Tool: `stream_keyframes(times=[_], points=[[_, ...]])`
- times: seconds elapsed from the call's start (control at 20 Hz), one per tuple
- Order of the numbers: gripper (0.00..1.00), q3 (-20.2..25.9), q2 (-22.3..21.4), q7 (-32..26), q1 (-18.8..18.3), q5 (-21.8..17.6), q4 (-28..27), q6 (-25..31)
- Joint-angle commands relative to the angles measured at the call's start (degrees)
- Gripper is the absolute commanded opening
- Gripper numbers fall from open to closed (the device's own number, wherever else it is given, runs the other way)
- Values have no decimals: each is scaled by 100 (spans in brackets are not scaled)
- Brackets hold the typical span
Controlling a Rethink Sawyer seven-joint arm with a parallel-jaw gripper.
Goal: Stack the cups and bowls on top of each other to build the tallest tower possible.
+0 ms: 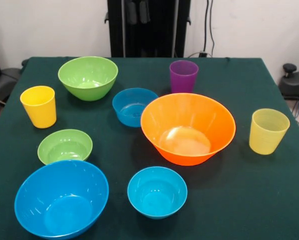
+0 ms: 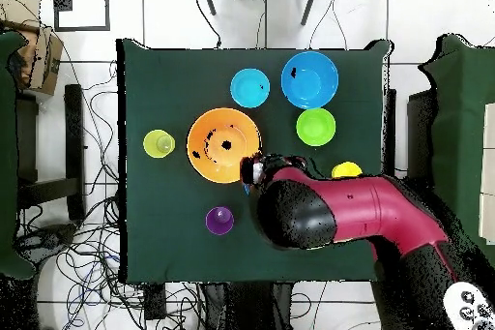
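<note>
Every cup and bowl stands apart and upright on the dark green table [image 1: 249,200]. The orange bowl [image 1: 188,128] [image 2: 224,144] is in the middle. Around it are a purple cup [image 1: 183,76] [image 2: 219,220], a ribbed pale yellow cup [image 1: 268,131] [image 2: 159,142], an opaque yellow cup [image 1: 38,106] [image 2: 346,169], a medium green bowl [image 1: 87,77], a small green bowl [image 1: 64,146] [image 2: 315,126], a large blue bowl [image 1: 61,198] [image 2: 309,78] and two small blue bowls [image 1: 134,106] [image 1: 157,191] [image 2: 250,87]. My gripper [image 1: 138,12] hangs high at the top edge, above the far small blue bowl. In the overhead view the arm [image 2: 329,212] hides the medium green bowl.
Loose cables lie on the tiled floor around the table [image 2: 87,239]. A cardboard box [image 2: 39,55] sits off one side, and a black device [image 1: 295,80] stands beside the table's edge.
</note>
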Motion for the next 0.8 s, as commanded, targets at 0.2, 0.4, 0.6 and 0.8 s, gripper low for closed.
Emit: stream_keyframes(times=[0.2, 0.4, 0.6, 0.8], points=[[100, 591, -77, -1454, -399, -35, 8, 1134], [100, 530, 267, -1272, -388, -490, 25, 891], [100, -249, 1102, -773, -6, -1587, -160, 481], [100, -843, 1750, -249, 363, -2242, -553, 324]])
